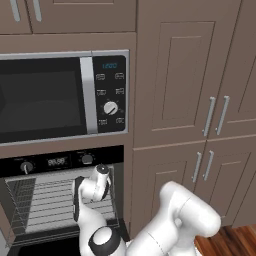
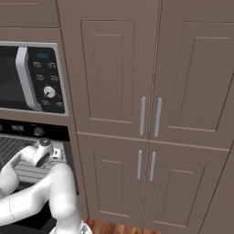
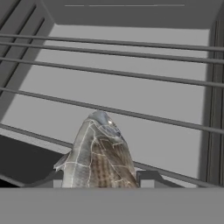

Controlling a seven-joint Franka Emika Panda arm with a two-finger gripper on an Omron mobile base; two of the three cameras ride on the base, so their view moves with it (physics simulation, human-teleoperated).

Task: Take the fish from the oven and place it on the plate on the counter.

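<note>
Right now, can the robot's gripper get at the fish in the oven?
Probably yes. The oven is open, and the fish already lies between the gripper fingertips on the wire rack, with nothing blocking it.

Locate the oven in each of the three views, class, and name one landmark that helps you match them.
Left base view: the oven sits lower left, under the microwave.
Right base view: at the left edge, below the microwave.
Hand view: seen from inside, wire rack across.
Shared landmark: the wire rack.

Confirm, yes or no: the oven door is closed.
No: in the left base view the oven stands open, its wire racks exposed, and the robot's arm reaches inside.
</note>
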